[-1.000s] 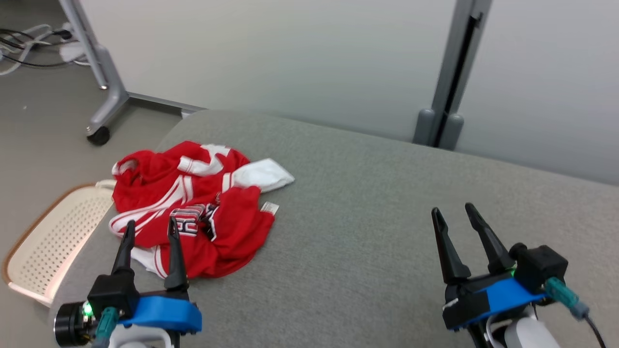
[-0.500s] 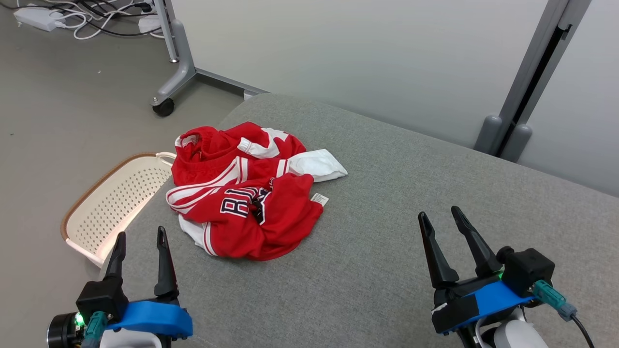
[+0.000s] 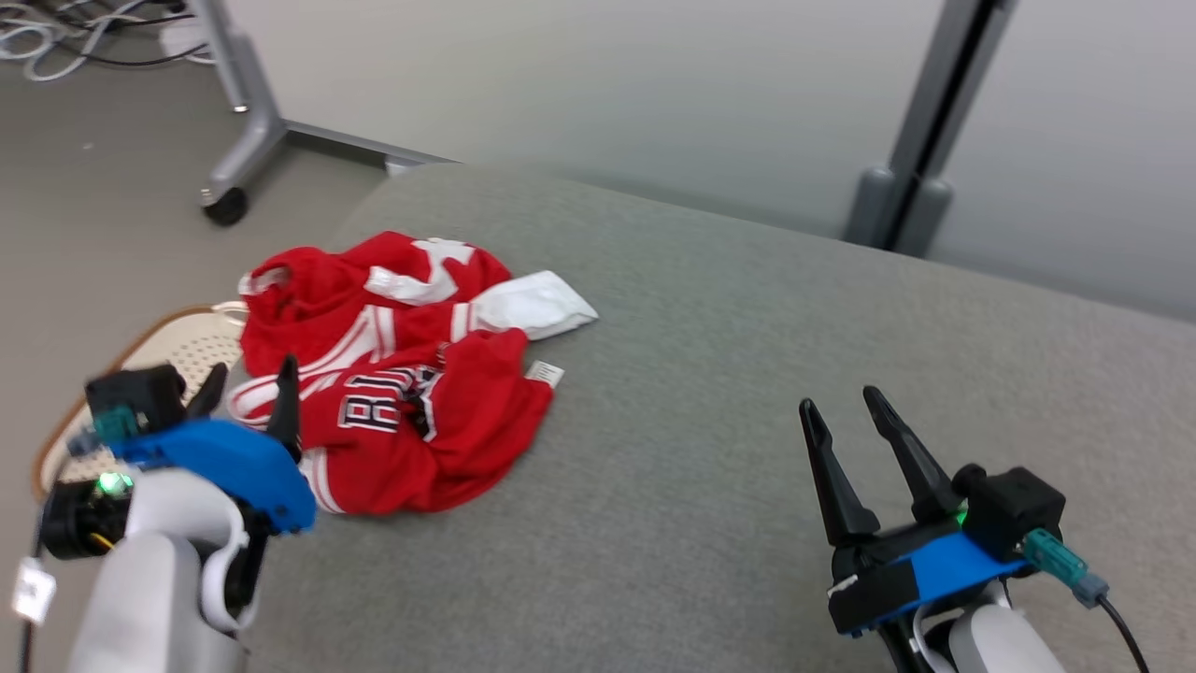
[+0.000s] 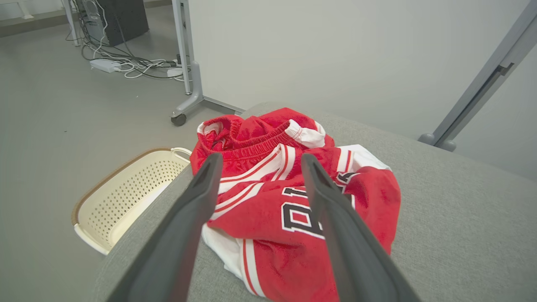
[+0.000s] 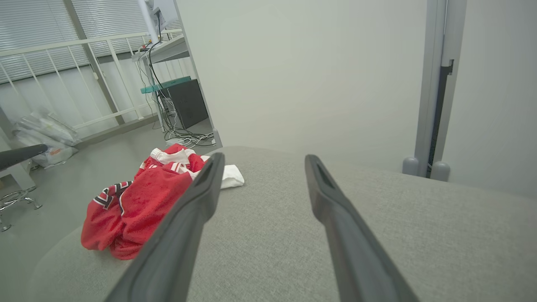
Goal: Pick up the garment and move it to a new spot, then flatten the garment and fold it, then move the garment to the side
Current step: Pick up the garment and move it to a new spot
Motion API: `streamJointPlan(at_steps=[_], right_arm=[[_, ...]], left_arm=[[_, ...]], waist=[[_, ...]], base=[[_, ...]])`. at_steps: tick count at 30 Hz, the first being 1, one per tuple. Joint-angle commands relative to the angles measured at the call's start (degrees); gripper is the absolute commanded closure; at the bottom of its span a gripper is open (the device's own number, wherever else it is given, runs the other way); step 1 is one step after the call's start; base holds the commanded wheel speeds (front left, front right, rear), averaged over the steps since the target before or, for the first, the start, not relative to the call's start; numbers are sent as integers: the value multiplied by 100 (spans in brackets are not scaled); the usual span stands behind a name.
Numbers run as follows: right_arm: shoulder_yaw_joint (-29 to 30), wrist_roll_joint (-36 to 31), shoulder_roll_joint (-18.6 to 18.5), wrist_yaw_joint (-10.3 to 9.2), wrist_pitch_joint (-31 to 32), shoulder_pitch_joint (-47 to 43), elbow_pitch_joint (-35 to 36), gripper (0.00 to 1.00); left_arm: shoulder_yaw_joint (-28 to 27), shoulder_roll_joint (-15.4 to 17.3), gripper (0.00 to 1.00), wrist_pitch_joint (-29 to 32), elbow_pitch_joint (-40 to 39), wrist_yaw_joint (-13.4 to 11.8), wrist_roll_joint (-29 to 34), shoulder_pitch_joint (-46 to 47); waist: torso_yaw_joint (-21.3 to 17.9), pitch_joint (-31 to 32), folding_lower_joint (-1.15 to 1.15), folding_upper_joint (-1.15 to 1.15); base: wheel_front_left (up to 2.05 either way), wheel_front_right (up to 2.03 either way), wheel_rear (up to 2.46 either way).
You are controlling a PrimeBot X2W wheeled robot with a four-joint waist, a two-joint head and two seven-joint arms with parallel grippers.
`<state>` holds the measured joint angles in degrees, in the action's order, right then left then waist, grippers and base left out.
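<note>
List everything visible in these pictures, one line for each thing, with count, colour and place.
garment: one, red with white stripes and black letters, crumpled on the cushion's left part
cushion: one, grey, under the garment
basket: one, cream with brown rim, on the floor left of the cushion
stand leg: one, grey, black wheel, on the floor behind the basket
cables: several, white and black, on the floor, far left
post: one, grey, at the pale wall behind
left pincer: one, dark fingers, open, pointing at the garment
right pincer: one, dark fingers, open, over the cushion's right part
</note>
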<state>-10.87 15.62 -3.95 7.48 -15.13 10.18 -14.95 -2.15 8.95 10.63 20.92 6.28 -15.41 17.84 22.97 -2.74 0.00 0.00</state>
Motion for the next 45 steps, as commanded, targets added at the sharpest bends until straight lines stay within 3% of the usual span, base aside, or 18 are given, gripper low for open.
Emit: streamJointPlan(at_steps=[1,8,16,17,18,19,20,21,27,32,38,45], right_arm=[[-13,-29,-49,2,-1,130,7,0],[-56,32,-117,2,-1,335,31,0],[-72,80,-130,2,0,512,55,0],[-63,89,-135,2,0,509,49,0],[-50,99,-135,2,0,512,45,0],[-41,104,-135,2,0,511,49,0],[-41,104,-135,2,0,511,49,0],[-33,110,-134,2,0,503,50,0],[53,116,-86,3,0,407,28,0],[103,148,-37,2,0,333,41,0],[352,138,6,3,0,197,65,0],[460,63,31,3,0,118,109,0]], left_arm=[[-24,76,0,278,-11,33,-145,224],[39,575,0,1628,254,97,-610,467],[-141,789,0,2029,1320,-14,-842,327],[-149,786,5,2080,1489,2,-890,314],[-141,786,29,2129,1618,22,-949,296],[-132,783,69,2133,1717,35,-1017,279],[-132,783,69,2133,1717,35,-1017,279],[-130,789,100,2087,1795,59,-1064,267],[3,1017,100,1628,1877,116,-1171,362],[297,1274,100,1589,1384,119,-1262,407],[679,1542,100,1813,-176,123,-1594,128],[828,1302,100,2231,-2275,-30,-1941,-305]], waist=[[-160,-36,0,0],[-975,-454,0,0],[-1674,-800,0,0],[-1728,-812,0,0],[-1776,-819,0,0],[-1808,-821,0,0],[-1808,-821,0,0],[-1830,-814,0,0],[-1796,-629,0,0],[-1724,-338,0,0],[-1796,-23,0,0],[-2295,134,0,0]], base=[[0,0,0],[0,0,0],[0,0,0],[0,0,0],[0,0,0],[0,0,0],[0,0,0],[0,0,0],[0,0,0],[0,0,0],[0,0,0],[0,0,0]])
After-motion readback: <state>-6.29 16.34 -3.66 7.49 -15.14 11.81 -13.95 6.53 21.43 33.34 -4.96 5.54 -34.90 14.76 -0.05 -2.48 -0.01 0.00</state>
